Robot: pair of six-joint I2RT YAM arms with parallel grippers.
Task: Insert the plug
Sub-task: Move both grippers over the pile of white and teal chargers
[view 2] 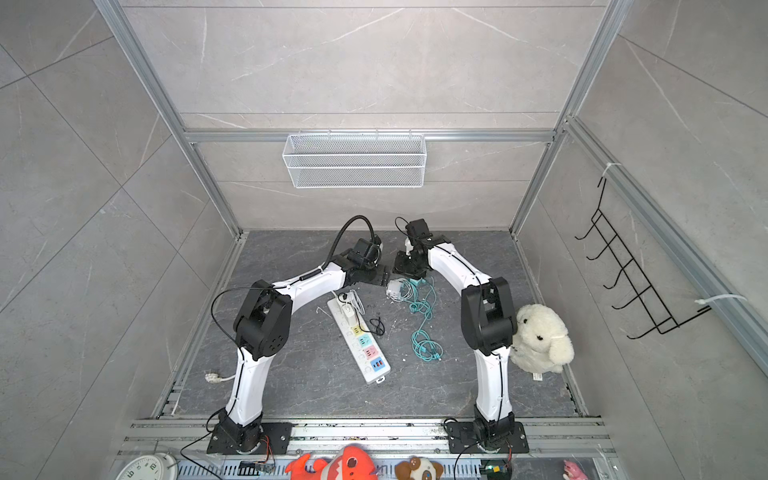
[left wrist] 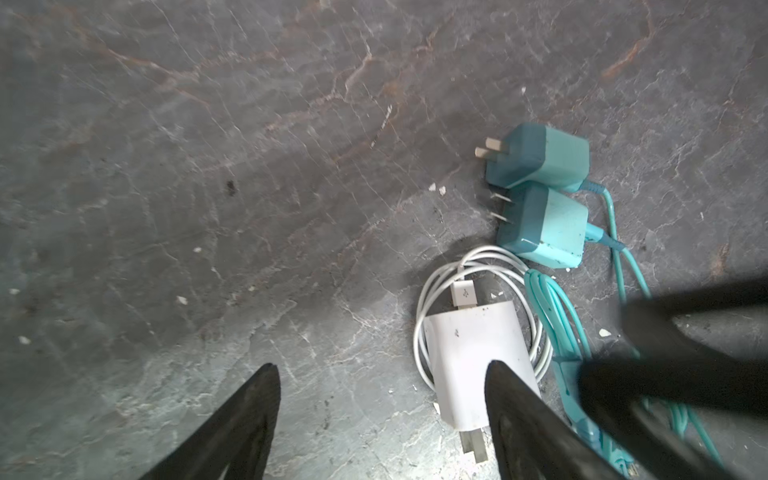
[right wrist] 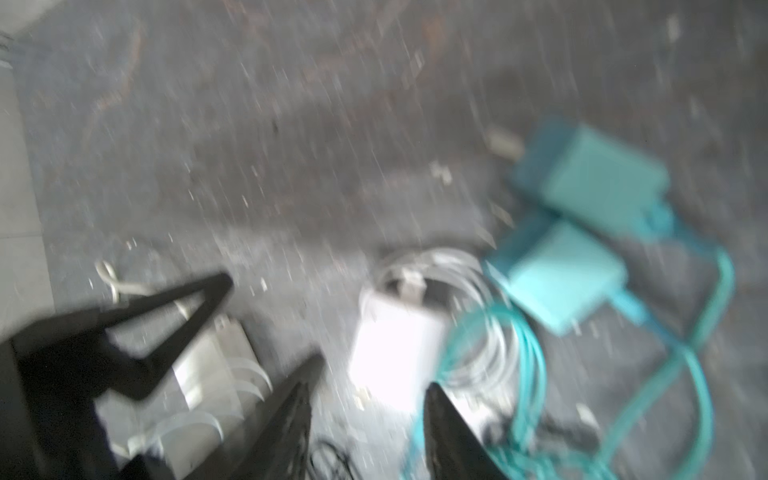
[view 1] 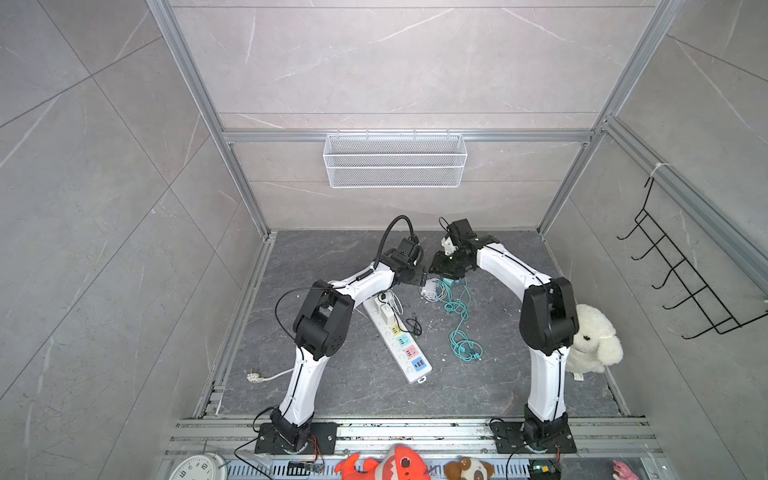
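A white plug (left wrist: pixel 465 353) with a coiled white cable lies flat on the dark stone floor, seen in both top views (view 1: pixel 430 289). My left gripper (left wrist: pixel 382 365) hovers low beside it, open. One of its fingers (left wrist: pixel 515 415) covers the plug's edge, and nothing sits between the jaws. My right gripper (right wrist: pixel 376 372) is open too, its tips just short of the white plug (right wrist: pixel 399 353); this view is motion-blurred. The white power strip (view 1: pixel 399 336) with coloured sockets lies nearer the front, a white charger plugged into its far end.
Two teal plugs (left wrist: pixel 544 162) (left wrist: pixel 548 226) with tangled teal cable (view 1: pixel 459 328) lie right beside the white plug. A plush sheep (view 1: pixel 594 340) sits by the right arm. A wire basket (view 1: pixel 395 160) hangs on the back wall. The strip's own wall plug (view 1: pixel 253 377) lies at the left.
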